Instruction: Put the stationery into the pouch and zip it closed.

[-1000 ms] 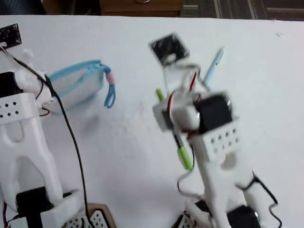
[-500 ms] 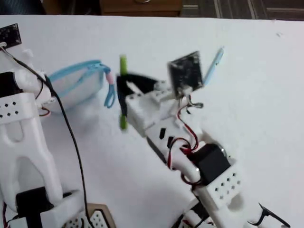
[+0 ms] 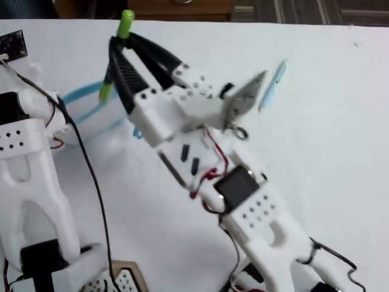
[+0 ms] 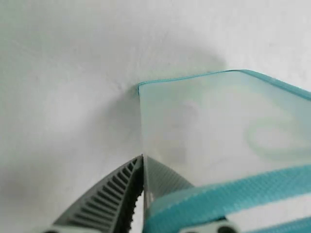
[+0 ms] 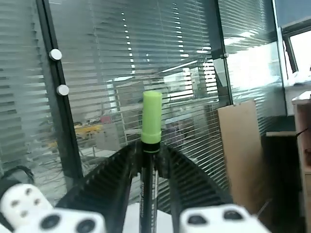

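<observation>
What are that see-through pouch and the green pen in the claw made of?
The see-through pouch with turquoise trim looks like soft frosted plastic film: the white table shows through it, and its edging looks woven. The bright green marker pen looks like smooth hard plastic, with a black barrel between the green ends. The black right claw holding it seems rigid plastic with ribbed faces.

Gripped the marker (image 3: 124, 21) in the right hand (image 3: 115, 47), raised above the pouch (image 3: 82, 97) at the tabletop's (image 3: 340, 134) left. Pinched the pouch's edge in the left hand (image 4: 143, 167). Found the pen (image 3: 271, 85) lying well apart, toward the far right.
</observation>
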